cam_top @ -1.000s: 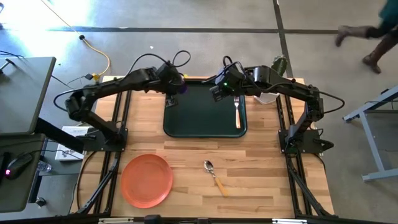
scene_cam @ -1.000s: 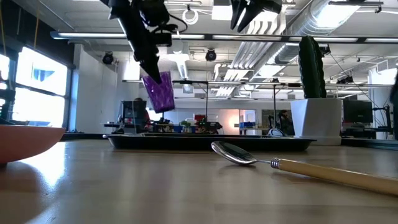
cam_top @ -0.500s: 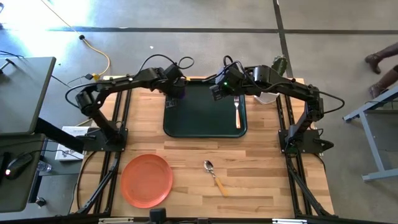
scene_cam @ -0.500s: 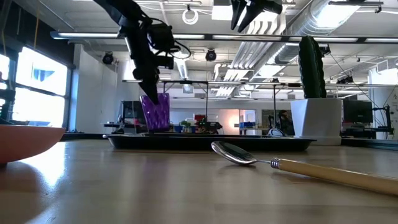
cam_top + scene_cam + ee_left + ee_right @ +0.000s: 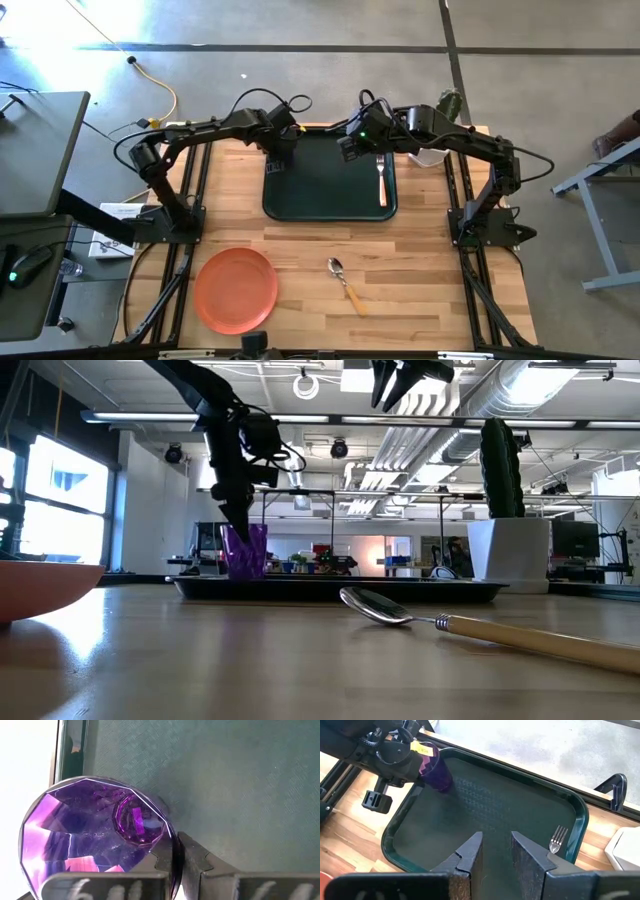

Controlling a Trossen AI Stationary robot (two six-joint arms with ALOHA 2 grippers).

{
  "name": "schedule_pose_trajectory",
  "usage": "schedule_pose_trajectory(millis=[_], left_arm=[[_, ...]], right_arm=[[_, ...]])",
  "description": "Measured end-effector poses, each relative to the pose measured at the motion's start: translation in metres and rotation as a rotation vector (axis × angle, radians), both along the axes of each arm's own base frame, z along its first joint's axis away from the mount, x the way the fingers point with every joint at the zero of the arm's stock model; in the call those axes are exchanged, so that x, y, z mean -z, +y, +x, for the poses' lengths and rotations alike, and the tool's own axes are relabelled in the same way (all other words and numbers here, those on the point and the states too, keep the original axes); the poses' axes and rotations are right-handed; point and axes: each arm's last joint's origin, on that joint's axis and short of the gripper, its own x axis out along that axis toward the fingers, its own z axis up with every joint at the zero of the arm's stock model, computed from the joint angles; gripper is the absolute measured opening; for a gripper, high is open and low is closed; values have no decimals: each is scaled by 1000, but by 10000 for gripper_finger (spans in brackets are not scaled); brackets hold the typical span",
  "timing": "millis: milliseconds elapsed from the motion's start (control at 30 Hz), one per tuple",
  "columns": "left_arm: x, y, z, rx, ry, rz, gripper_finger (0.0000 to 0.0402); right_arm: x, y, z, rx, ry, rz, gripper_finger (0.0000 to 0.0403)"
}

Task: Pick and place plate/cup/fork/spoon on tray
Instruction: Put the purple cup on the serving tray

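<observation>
The dark purple cup [image 5: 245, 550] stands upright in the far left corner of the dark green tray [image 5: 330, 195], and my left gripper [image 5: 278, 148] is shut on it from above. It also shows in the right wrist view [image 5: 438, 775]. My right gripper [image 5: 496, 845] is open and empty, high over the tray's far middle [image 5: 350, 148]. The fork [image 5: 381, 178] lies flat on the tray's right side. The spoon [image 5: 346, 281] lies on the table in front of the tray. The orange plate [image 5: 236, 290] lies flat at the near left. My left gripper pinches the cup's rim wall [image 5: 171, 851], one finger inside the cup [image 5: 161, 865] and one outside [image 5: 192, 862]. The fingers come from above, pointing down. The cup is upright, its base down on the tray's floor at the far left corner.
A white pot with a green cactus [image 5: 505, 545] stands at the table's far right, just beyond the tray's right rim. Bare wood lies between the tray and the plate and spoon. The arm bases stand at the table's left and right edges.
My left gripper has gone down over the tray's far left corner with the cup. The cup was lifted clear and tilted; it now stands upright with its base in the tray. The fingers stay shut on it.
</observation>
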Motion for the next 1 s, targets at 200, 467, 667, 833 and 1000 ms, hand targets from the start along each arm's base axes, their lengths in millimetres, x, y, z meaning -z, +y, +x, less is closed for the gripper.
schedule_pose_trajectory(millis=[200,467,667,833,1000], left_arm=[[0,0,0,2,0,-1,20],[0,0,1,35,0,13,48],[-1,0,2,35,-6,18,74],[-2,2,4,9,-39,35,82],[-2,2,4,8,-39,35,68]], right_arm=[[0,0,0,-1,1,-1,91],[0,0,0,-2,1,-1,91],[0,0,0,-8,-1,10,91],[0,0,0,-9,-1,10,91],[0,0,0,-14,3,7,91]])
